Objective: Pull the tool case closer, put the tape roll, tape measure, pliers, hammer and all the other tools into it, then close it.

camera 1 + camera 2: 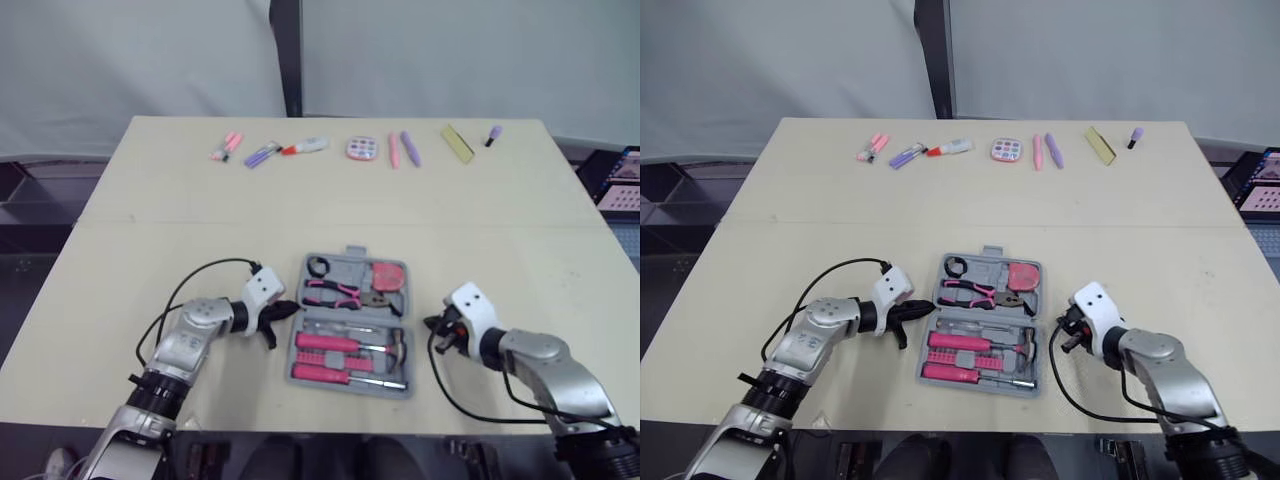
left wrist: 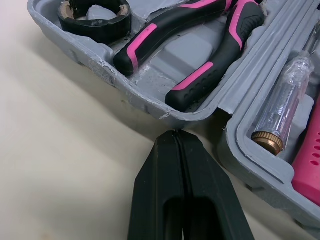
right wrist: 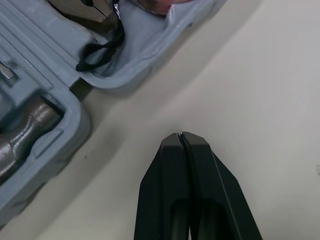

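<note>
A grey tool case (image 1: 353, 322) lies open near the table's front edge. In it sit a black tape roll (image 2: 95, 15), pink-and-black pliers (image 1: 333, 292), a pink tape measure (image 1: 386, 276), a hammer (image 1: 398, 348) and pink-handled tools (image 1: 326, 343). My left gripper (image 1: 283, 316) is shut, its tip at the case's left edge by the hinge gap (image 2: 176, 131). To the right of the case my right gripper (image 1: 432, 327) is shut over bare table, a short way from the case's right edge (image 3: 87, 75).
Along the table's far edge lies a row of small items: pink and purple markers (image 1: 228, 146), a glue stick (image 1: 305, 147), a round palette (image 1: 362, 149), pink and purple pens (image 1: 402, 149), a yellow strip (image 1: 457, 142). A black cable (image 1: 190, 285) loops by my left arm.
</note>
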You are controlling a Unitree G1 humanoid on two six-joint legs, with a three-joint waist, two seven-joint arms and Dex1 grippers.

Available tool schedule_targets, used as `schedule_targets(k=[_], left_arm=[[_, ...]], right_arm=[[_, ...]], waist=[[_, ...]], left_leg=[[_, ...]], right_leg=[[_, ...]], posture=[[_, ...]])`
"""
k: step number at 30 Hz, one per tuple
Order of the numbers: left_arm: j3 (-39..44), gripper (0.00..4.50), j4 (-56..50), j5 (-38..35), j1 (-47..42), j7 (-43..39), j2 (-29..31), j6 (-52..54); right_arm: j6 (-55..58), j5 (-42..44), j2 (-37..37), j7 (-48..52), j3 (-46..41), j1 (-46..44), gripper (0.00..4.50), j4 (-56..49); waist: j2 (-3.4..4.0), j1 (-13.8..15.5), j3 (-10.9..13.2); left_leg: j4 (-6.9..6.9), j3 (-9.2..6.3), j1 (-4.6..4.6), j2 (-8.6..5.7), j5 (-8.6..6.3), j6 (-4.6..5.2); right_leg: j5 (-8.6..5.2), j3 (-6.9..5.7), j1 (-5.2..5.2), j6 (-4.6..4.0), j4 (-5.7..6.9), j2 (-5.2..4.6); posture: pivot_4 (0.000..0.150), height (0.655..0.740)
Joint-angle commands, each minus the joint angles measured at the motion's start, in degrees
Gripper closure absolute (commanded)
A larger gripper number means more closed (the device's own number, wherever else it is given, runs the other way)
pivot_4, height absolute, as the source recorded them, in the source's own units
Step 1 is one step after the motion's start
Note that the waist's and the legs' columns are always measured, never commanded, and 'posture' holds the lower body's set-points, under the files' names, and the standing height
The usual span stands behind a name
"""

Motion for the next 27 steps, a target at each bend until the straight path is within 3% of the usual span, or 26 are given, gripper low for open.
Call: schedule_targets(k=[1,27], left_arm=[[-0.67,4.5,-0.42,0.13,-0.67,-0.77,-0.72,-0.28],[-3.57,4.5,-7.29,0.36,4.38,-1.99,-2.22,2.72]], right_arm=[[0.87,0.95,0.75,0.45,1.09,-1.24,4.44,-2.38],[4.44,3.0,-0.1,4.12,5.84,-3.08,4.44,-6.04]], waist=[[0.0,0.07,0.0],[0.0,0.03,0.0]], left_leg=[[0.01,-0.01,0.0,0.0,0.0,0.0],[-0.02,-0.09,-0.01,-0.04,0.0,0.0]], right_leg=[[0.0,0.0,0.0,0.0,0.0,0.0],[0.0,0.01,0.0,0.0,0.01,-0.03]], posture=[[0.15,0.7134],[0.15,0.7134]])
